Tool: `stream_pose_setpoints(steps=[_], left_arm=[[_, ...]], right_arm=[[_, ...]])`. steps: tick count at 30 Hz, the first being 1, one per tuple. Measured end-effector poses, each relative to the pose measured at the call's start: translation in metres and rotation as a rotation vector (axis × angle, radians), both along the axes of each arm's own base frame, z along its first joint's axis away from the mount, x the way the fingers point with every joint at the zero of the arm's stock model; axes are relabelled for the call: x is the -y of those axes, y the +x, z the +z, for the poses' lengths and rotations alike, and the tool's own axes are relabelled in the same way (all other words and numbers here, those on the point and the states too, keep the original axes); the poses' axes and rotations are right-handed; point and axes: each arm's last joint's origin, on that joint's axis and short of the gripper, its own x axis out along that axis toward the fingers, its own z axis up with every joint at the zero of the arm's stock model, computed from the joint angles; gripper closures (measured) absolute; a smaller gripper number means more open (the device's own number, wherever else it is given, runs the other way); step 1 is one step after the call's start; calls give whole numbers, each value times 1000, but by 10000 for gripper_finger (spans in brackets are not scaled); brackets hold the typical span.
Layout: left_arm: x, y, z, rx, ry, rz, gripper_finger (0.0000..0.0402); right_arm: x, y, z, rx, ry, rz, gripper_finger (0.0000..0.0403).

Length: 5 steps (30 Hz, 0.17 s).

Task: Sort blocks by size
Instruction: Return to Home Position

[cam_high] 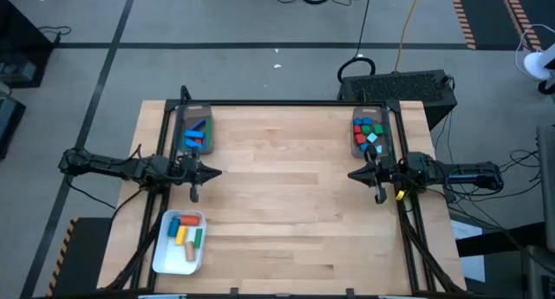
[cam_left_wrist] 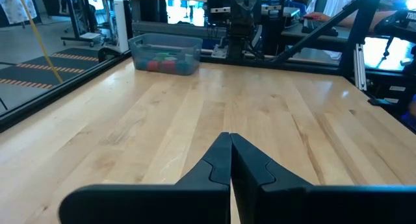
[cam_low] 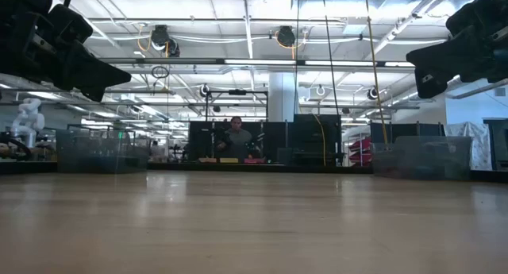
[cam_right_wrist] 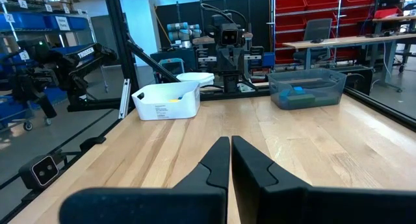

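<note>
The left gripper (cam_left_wrist: 231, 137) is positioned over the wooden table (cam_left_wrist: 273, 113), well apart from the clear bin (cam_left_wrist: 166, 52), with its fingers pressed together and nothing between them. The bin contains blocks (cam_left_wrist: 161, 64), apparently red and green. The right arm (cam_left_wrist: 242, 23) stands just beside the bin.

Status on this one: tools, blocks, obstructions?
Left tool shut, empty, left side. Right tool shut, empty, right side. Coloured toy blocks in two clear plastic bins and one white plastic bin. Nothing blocking either arm.
</note>
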Motion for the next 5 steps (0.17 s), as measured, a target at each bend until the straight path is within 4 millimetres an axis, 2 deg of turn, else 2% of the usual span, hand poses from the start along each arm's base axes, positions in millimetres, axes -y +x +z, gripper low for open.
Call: stream_pose_setpoints(steps=[5], left_arm=[[0, 0, 0, 0, 0, 0, 398]], right_arm=[[0, 0, 0, 0, 0, 0, 403]])
